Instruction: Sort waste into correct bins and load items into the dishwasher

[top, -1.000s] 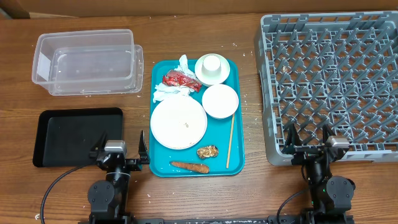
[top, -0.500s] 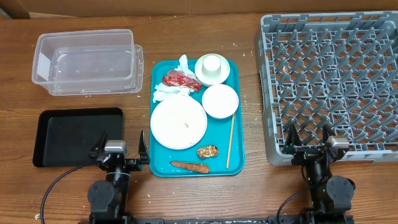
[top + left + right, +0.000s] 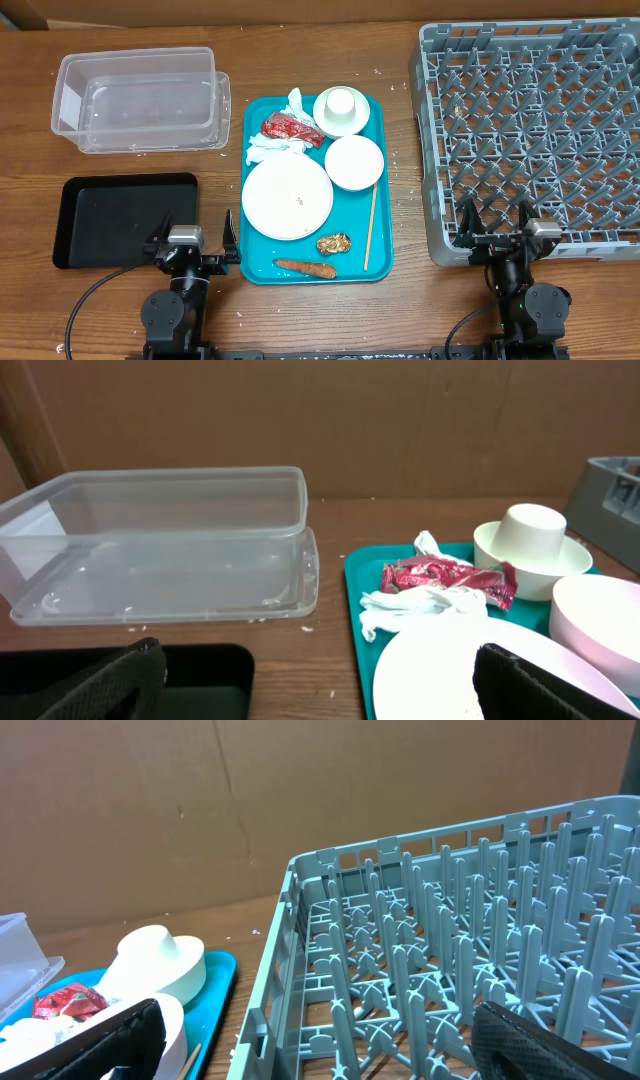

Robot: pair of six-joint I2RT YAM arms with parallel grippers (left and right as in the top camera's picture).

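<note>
Lying ahead of left claw (image 3: 320,695): red wrapper (image 3: 440,575)

clear plastic tub (image 3: 140,100), matt black tray (image 3: 120,218), wood table (image 3: 320,310)

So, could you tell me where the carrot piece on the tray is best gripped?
Across its middle, coming straight down: the carrot piece lies flat, running left to right by the tray's front rim, so closing across its narrow width suits.
</note>
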